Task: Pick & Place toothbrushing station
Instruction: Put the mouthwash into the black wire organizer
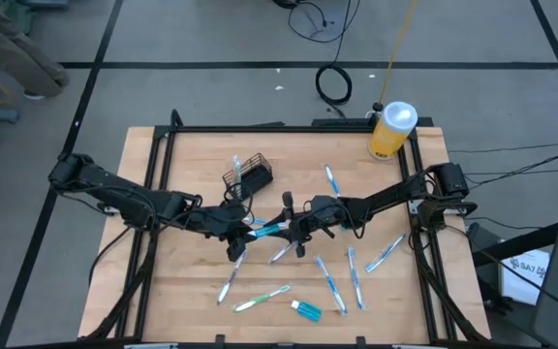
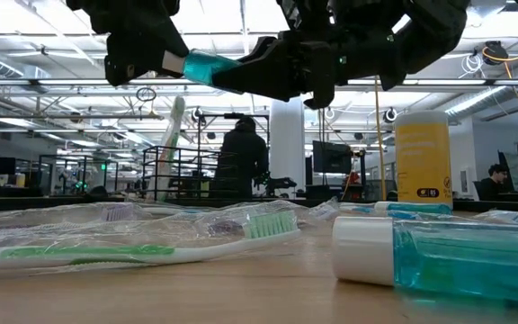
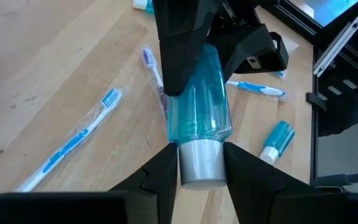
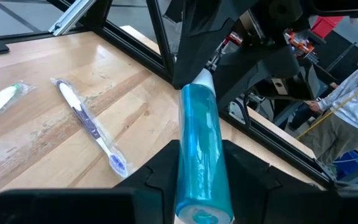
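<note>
i count three teal bottles: one held in mid-air over the counter [image 1: 163, 291] between both arms, the left gripper [image 3: 199, 165] with its jaws pinching the white cap end and the right gripper [image 4: 199, 163] with its jaws pinching the base of this teal bottle [image 3: 197, 102], the other teal bottles [image 1: 305, 309] lying near the front edge and under the right arm. there is one black wire-mesh caddy [image 1: 250, 174] standing behind the left gripper toward the back, one yellow bottle [image 1: 391, 131] at the back right corner, and about nine wrapped toothbrushes scattered around. several toothbrushes are partly covered by the arms, so my count is rough.

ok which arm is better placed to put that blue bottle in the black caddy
Left, probably: both claws grip the blue bottle in mid-air, but the left claw is nearer the black caddy; the right claw would have to reach past it.
</note>
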Tool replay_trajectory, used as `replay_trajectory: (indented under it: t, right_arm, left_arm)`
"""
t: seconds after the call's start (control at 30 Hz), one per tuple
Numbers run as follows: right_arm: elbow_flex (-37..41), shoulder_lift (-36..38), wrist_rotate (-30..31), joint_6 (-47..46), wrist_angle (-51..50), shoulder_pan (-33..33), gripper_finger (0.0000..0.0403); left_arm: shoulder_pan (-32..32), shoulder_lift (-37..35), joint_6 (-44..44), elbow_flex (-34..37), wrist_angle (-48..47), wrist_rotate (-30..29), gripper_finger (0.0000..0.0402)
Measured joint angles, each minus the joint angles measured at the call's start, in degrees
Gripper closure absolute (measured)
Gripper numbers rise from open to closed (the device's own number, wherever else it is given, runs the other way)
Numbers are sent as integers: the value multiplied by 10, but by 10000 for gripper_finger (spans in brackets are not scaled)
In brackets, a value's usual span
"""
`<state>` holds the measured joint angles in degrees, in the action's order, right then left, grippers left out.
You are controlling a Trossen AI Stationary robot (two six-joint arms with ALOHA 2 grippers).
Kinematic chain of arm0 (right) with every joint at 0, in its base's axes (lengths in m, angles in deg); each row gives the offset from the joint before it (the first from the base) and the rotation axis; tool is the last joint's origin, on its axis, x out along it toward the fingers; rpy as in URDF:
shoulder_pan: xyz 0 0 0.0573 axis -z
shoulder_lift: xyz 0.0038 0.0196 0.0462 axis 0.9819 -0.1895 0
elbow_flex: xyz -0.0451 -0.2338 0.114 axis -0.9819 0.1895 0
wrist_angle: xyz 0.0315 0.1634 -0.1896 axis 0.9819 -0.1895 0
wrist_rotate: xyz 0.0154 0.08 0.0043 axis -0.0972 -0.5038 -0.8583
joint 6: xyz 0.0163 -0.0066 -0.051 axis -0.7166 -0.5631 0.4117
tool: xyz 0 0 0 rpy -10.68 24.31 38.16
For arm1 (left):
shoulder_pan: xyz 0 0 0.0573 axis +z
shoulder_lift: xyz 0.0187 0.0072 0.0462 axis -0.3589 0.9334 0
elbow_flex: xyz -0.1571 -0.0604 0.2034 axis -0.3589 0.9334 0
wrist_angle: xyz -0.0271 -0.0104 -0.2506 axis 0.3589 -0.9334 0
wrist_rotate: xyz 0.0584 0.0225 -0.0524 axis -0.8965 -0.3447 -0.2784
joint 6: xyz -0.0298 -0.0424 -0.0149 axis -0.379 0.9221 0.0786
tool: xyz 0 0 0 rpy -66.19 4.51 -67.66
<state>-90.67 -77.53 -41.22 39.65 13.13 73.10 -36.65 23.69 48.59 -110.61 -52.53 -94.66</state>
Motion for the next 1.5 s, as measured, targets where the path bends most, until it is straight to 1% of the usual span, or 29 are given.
replay_trajectory:
  t: [0.33, 0.4, 0.73, 0.83, 1.0, 1.13, 1.27, 1.4, 1.5]
  right_arm:
    - [0, 0, 1, 0, 0, 0, 302]
    - [0, 0, 0, 0, 0, 0, 302]
    - [0, 0, 2, 0, 0, 0, 302]
    - [0, 0, 2, 0, 0, 0, 302]
    - [0, 0, 0, 0, 0, 0, 302]
    - [0, 0, -1, 0, -1, 0, 302]
    - [0, 0, 0, 0, -3, 0, 302]
    - [0, 0, 7, 0, -6, 0, 302]
    - [0, 0, 32, 0, -12, -1, 302]
  left_arm:
    - [3, 0, 1, 0, -1, 8, 275]
    - [3, 0, -10, 0, -1, 13, 275]
    - [3, 0, -36, 0, -5, -1, 275]
    - [9, 0, -38, 0, -5, 9, 272]
    - [15, 0, -71, 0, -7, 28, 243]
    - [20, 0, -96, 0, -6, 27, 203]
    - [21, 0, -124, 0, -2, 8, 174]
    - [22, -21, -159, 0, -4, -11, 166]
    - [26, -42, -150, -1, -9, -9, 165]
